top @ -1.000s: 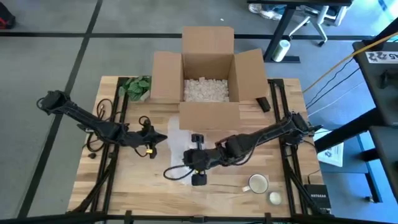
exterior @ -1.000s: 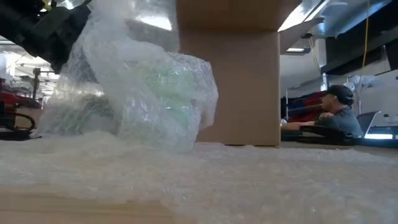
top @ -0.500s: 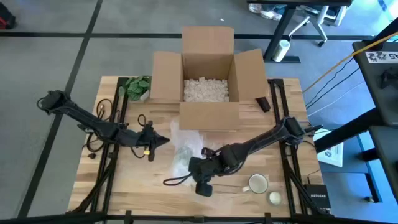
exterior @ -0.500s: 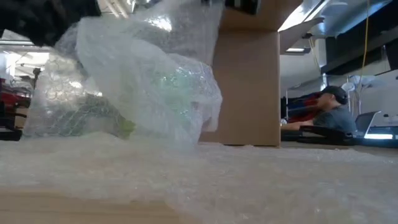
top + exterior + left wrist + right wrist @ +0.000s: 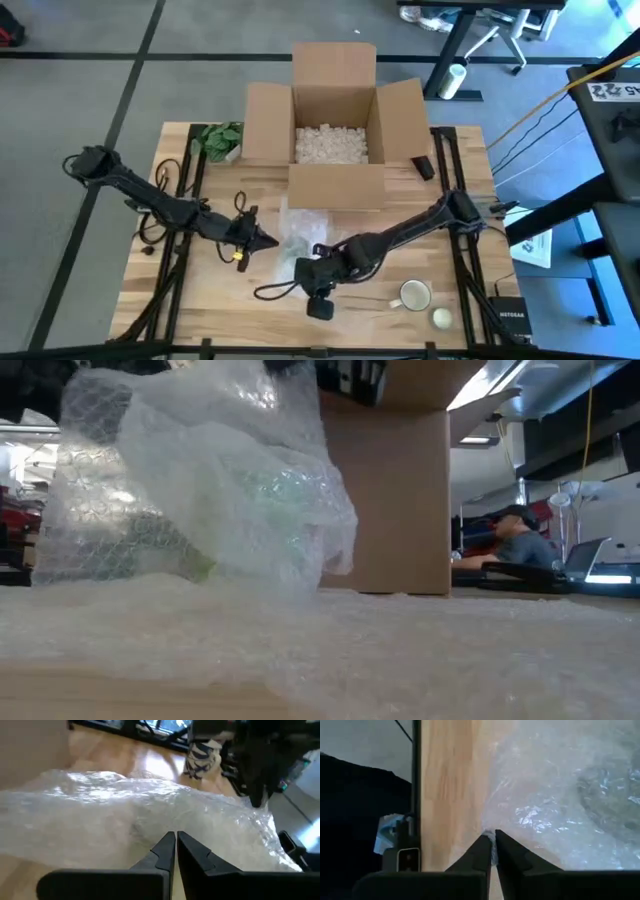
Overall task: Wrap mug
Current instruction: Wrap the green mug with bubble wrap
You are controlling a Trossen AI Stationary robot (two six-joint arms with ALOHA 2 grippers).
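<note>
A sheet of clear bubble wrap (image 5: 295, 238) lies in the middle of the table. It is heaped over a greenish thing (image 5: 262, 500) that shows through it in the low view; I cannot tell whether that is the mug. My right gripper (image 5: 303, 272) is shut on the wrap at its near side. My left gripper (image 5: 268, 240) is shut, with its tips (image 5: 175, 839) at the wrap's left side. A patterned mug (image 5: 415, 295) stands bare near the front right and also shows as the mug (image 5: 202, 755) in the left wrist view. My right gripper pinches an edge of the bubble wrap (image 5: 493, 834) between its two fingertips, slanting down toward the table; one layer or several, I cannot tell. The rest of the wrap spreads away from the fingers over the wood. My left gripper's shut fingers (image 5: 165, 847) meet the wrap's left side (image 5: 150, 827) roughly level, from the table's left. I cannot tell whether any layer is caught between them.
An open cardboard box (image 5: 335, 130) with white packing fill stands at the far middle. A green plant (image 5: 220, 140) is at the far left, and a small round thing (image 5: 441, 318) sits by the mug. A person (image 5: 520, 540) sits beyond the table.
My right gripper has gone toward the table's near edge and somewhat left, taking the wrap's edge with it. In the low view the wrap now rises higher and wider over the greenish thing. My left gripper has moved toward the near edge and right, up to the wrap.
</note>
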